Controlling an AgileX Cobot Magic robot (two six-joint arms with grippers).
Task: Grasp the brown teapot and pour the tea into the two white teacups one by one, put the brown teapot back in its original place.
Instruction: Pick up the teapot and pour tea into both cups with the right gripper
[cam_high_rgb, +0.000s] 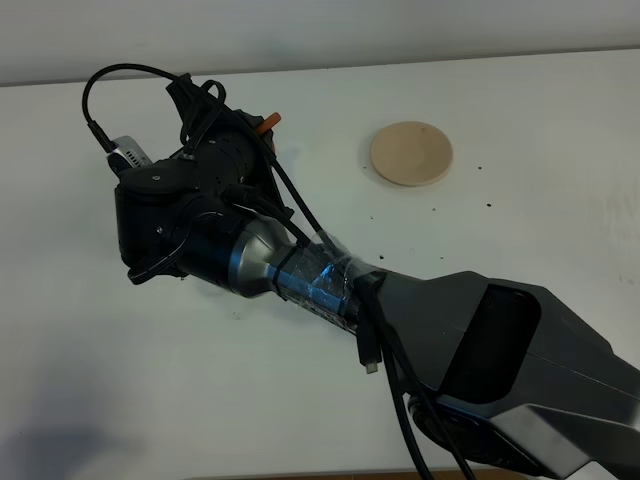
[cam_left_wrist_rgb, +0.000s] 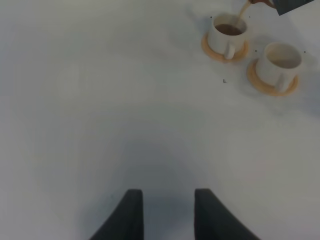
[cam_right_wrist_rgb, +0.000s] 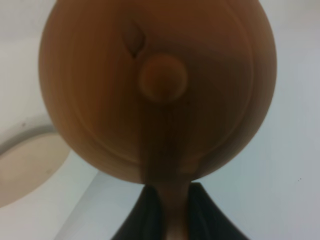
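The brown teapot (cam_right_wrist_rgb: 160, 85) fills the right wrist view, seen lid-on with its knob toward the camera. My right gripper (cam_right_wrist_rgb: 170, 202) is shut on its handle. In the left wrist view, a thin stream of tea (cam_left_wrist_rgb: 243, 11) falls from the spout (cam_left_wrist_rgb: 260, 2) into one white teacup (cam_left_wrist_rgb: 229, 31), which holds brown tea. The second white teacup (cam_left_wrist_rgb: 280, 62) stands beside it, its inside pale. Each cup sits on an orange saucer (cam_left_wrist_rgb: 212, 50). My left gripper (cam_left_wrist_rgb: 167, 215) rests open over bare table, well away from the cups. The beige coaster (cam_high_rgb: 411, 153) lies bare.
In the exterior high view my right arm (cam_high_rgb: 480, 340) crosses the white table (cam_high_rgb: 120, 380) from the lower right toward the upper left. Its wrist (cam_high_rgb: 200, 210) hides the cups and most of the teapot there. Small dark specks (cam_high_rgb: 437, 209) dot the table near the coaster.
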